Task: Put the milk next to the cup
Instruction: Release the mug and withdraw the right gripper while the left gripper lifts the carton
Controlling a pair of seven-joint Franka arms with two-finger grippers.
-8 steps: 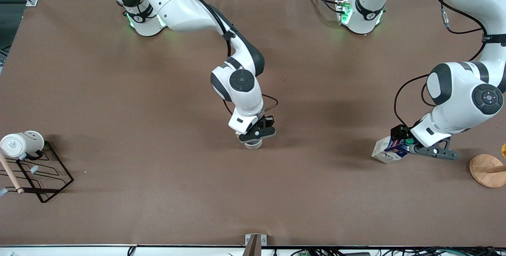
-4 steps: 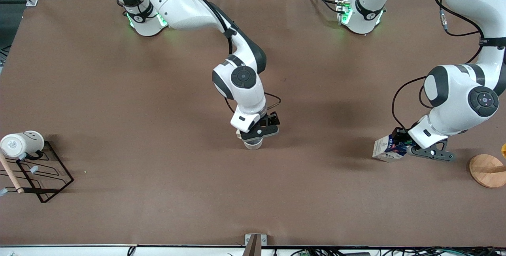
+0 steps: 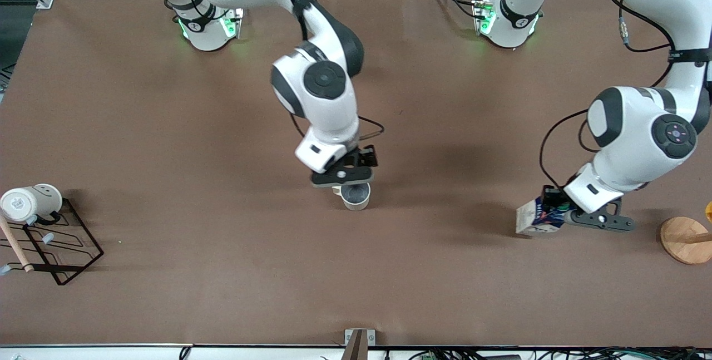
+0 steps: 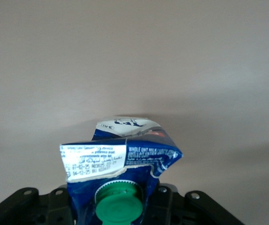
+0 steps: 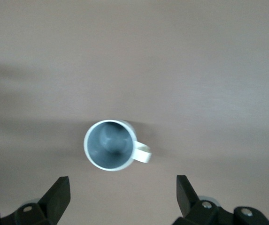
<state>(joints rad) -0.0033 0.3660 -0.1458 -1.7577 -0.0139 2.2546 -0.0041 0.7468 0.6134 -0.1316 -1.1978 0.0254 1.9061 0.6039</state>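
Gripping milk [image 3: 535,217], left pincer [image 3: 556,216] aloft

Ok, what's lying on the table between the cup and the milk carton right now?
Nothing: in the front view only bare brown table runs from the cup to the milk carton, held by the left gripper.

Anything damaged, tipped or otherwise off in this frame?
Yes: the white and dark blue gable-top milk carton held by the left gripper has a crumpled, torn top above its green cap. The beige-grey cup stands upright under the open right gripper.
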